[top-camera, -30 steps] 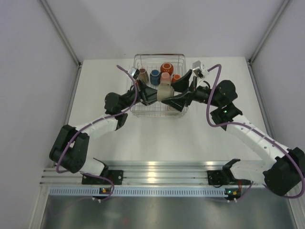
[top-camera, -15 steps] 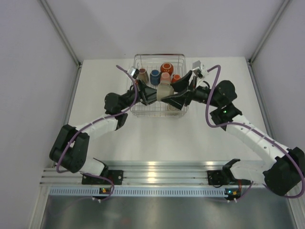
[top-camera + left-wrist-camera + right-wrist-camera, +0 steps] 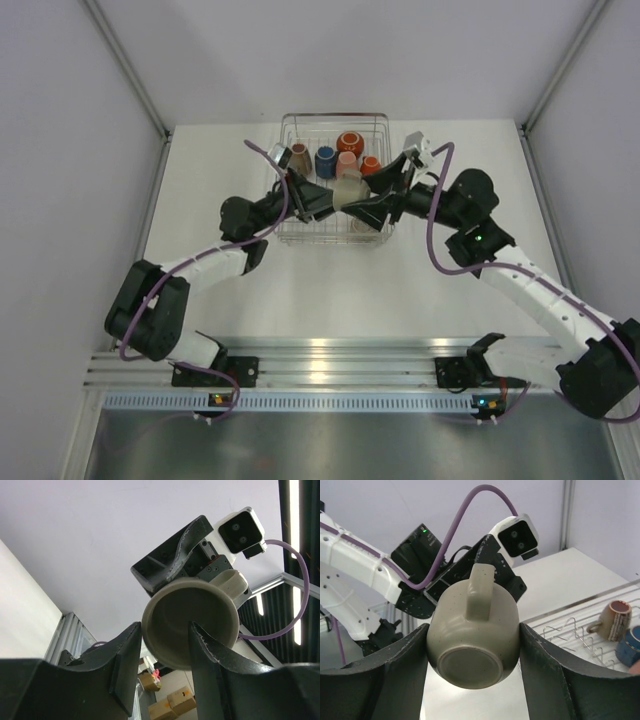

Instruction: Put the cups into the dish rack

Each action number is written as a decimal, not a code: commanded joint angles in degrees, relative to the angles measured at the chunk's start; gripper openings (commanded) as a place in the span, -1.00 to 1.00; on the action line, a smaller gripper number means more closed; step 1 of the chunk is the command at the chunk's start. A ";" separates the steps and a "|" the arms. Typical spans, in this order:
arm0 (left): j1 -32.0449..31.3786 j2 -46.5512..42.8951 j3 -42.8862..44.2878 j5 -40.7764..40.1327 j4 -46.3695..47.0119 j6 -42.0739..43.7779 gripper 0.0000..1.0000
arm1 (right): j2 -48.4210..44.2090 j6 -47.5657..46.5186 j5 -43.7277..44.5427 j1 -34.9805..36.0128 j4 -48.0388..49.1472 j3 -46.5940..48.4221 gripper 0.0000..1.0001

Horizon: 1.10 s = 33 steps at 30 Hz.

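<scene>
In the top view we see bright, even light from above, and the shadows on the white table [image 3: 330,290] are only faint. The metal rail [image 3: 330,352] gives some glare. In the left wrist view we look into strip lamps [image 3: 259,605], so the near fingers [image 3: 125,665] are dark and soft-edged. The right wrist view shows the cup [image 3: 472,630] sharp.

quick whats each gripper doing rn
left gripper: open, at the olive cup's mouth
right gripper: closed on the olive cup

1 olive cup [image 3: 472,640] sideways above dish rack [image 3: 335,116]; 5 cups [image 3: 325,160] in its far half: 2 orange, blue, pink, brown.
</scene>
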 commanded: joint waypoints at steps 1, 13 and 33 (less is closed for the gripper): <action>1.83 -2.25 -2.63 0.45 5.58 1.38 -0.05 | -3.16 -5.36 3.14 -0.45 -2.52 2.93 -1.00; 6.50 -21.66 14.19 -23.22 -76.00 58.27 0.01 | 1.83 -13.19 19.83 -3.26 -25.61 16.96 -1.00; 6.59 -27.21 13.79 -51.93 -93.21 70.46 0.08 | 43.06 -11.87 34.96 6.57 -57.72 47.41 -1.00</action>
